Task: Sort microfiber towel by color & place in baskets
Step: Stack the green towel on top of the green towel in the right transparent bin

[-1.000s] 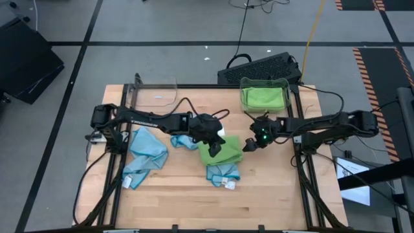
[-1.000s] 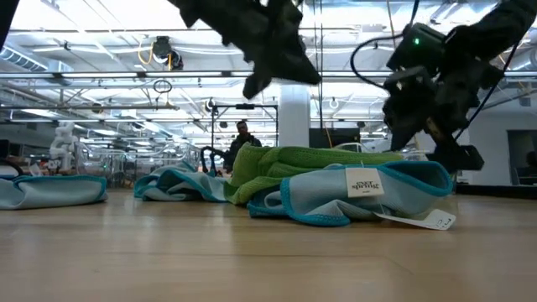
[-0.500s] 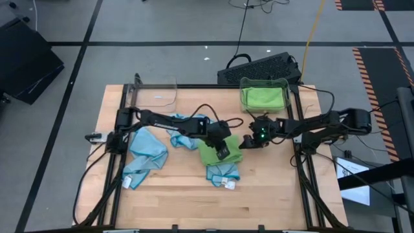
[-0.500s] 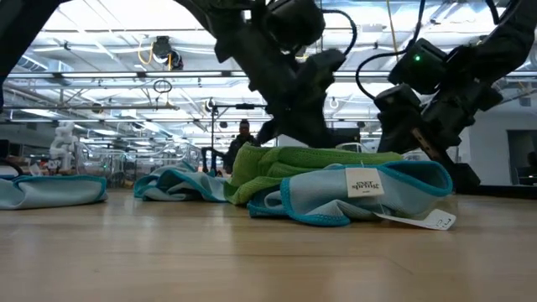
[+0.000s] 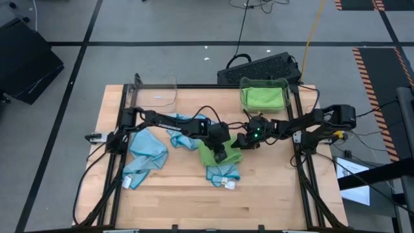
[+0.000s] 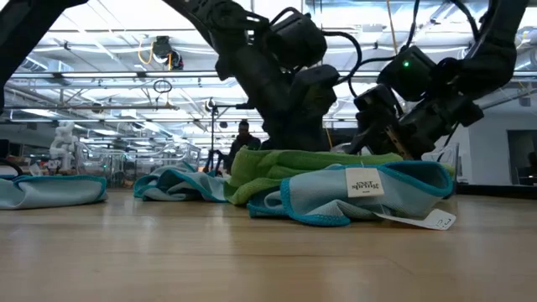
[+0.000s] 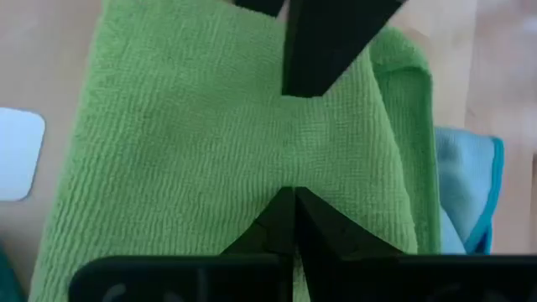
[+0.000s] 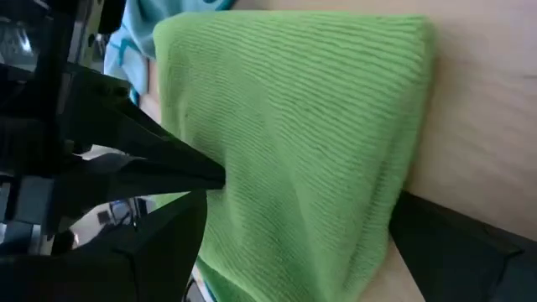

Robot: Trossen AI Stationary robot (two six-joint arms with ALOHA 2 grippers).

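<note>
A green towel (image 5: 207, 155) lies at mid-table, its near part resting on a blue towel (image 5: 224, 173) with a white tag (image 6: 363, 181). My left gripper (image 5: 220, 153) is shut, slanting down onto the green towel's top. My right gripper (image 5: 240, 142) stands open at the towel's right end (image 8: 336, 126), one finger (image 8: 159, 252) on each side of it; whether they touch it, I cannot tell. One clear basket (image 5: 173, 87) stands at the far left. The other basket (image 5: 287, 87) at the far right holds a green towel (image 5: 264, 98). My left gripper has its shut fingertips (image 7: 294, 210) on the green towel's upper face (image 7: 294, 151), near its middle. It comes slanting down from the table's left. The towel lies flat under them. Whether any cloth is caught between the tips cannot be seen.
Two more blue towels lie left of centre, one (image 5: 146, 153) nearer the left edge and one (image 5: 185, 134) under my left arm. A black bag (image 5: 259, 66) sits beyond the table's far edge. Bare wood fills the near side.
My left gripper has come down, tipping more steeply, until its shut tips reached the green towel. My right gripper has sunk and moved left to the towel's right end, staying open. The towels have not moved.
</note>
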